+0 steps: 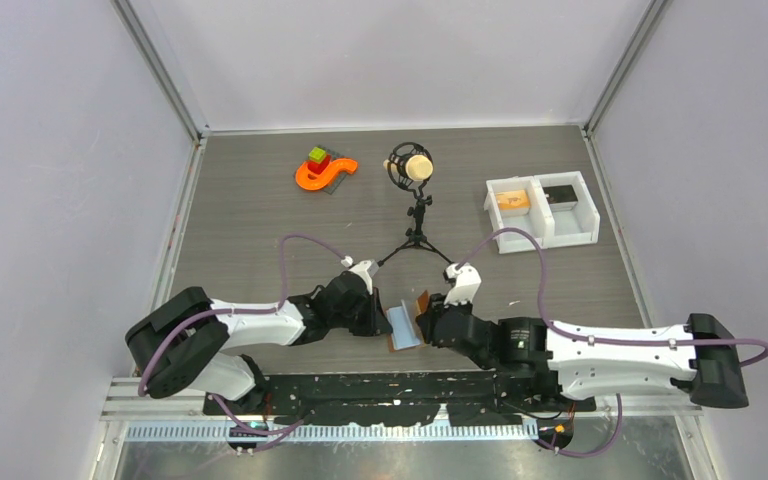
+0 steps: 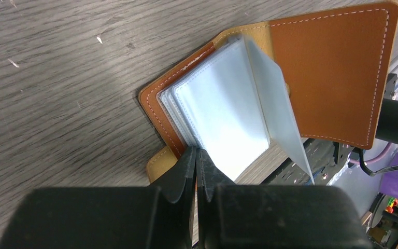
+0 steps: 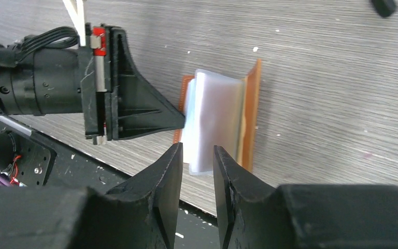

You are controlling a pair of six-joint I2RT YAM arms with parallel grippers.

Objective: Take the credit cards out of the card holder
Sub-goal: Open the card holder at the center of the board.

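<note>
The brown leather card holder (image 1: 405,325) lies open on the table's near edge between my two grippers. Its pale blue-grey plastic sleeves (image 2: 223,109) fan up from the brown cover (image 2: 337,78). I cannot make out any credit card in the sleeves. My left gripper (image 1: 380,318) is shut on the holder's left edge (image 2: 196,151), with a sliver of brown leather between its fingers. My right gripper (image 1: 425,322) is open, and its fingertips (image 3: 197,150) stand just short of the lower end of the sleeves (image 3: 215,124). The raised brown flap (image 3: 251,114) stands to the right of the sleeves.
A white two-compartment bin (image 1: 560,235) at the back right holds an orange item (image 1: 512,200) and a black item (image 1: 560,193). A microphone on a small tripod (image 1: 412,170) stands mid-table. An orange curved toy with blocks (image 1: 322,172) lies at the back left. A black rail (image 1: 410,385) runs along the near edge.
</note>
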